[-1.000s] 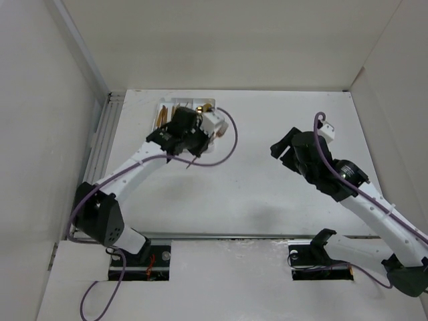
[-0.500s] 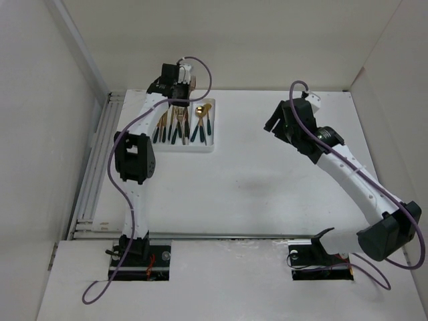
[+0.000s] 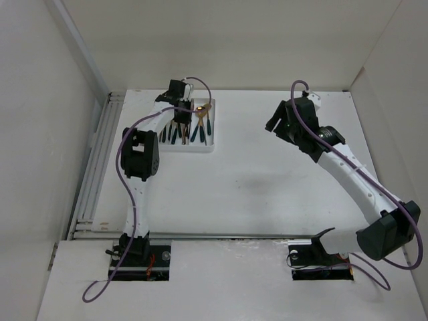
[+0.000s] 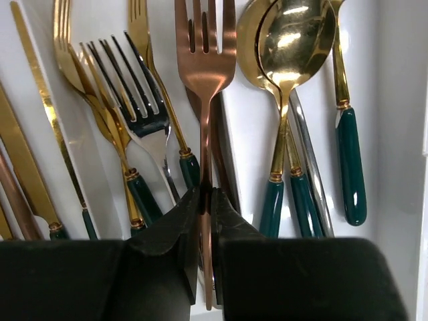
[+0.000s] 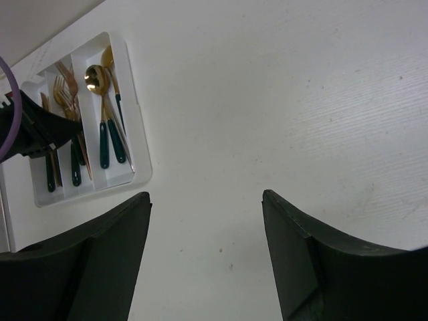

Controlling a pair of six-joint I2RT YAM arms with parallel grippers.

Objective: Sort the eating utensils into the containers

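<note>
Left gripper (image 4: 205, 207) is clamped shut on the slim handle of the all-copper fork (image 4: 204, 67), with the tines pointing away from the fingers. The fork's long axis runs parallel to the slots of the shallow white three-compartment plastic tray (image 3: 200, 148), so no turning looks needed. What the move turns on is sideways position. In the left wrist view the fork hangs over the middle slot, just left of the ridge (image 4: 231, 114) between the middle and right slots. The gold forks with dark green handles (image 4: 127, 87) lie in the middle slot just to its left. My guess is that no shift left is needed before letting go, and the fork lands in the middle slot with the forks. The gold spoons with green handles (image 4: 291, 40) fill the right slot, with a silver handle among them. The flat gold knives (image 4: 20, 154) are in the left slot. The forks in the middle slot are piled and crossed, so the copper one will come down on top of them. How high it is above the tray I cannot tell. Right gripper (image 5: 205, 200) has its fingers spread and holds nothing. It is over bare white table (image 5: 301, 100), well apart from the tray. The left arm is the nearer one.
</note>
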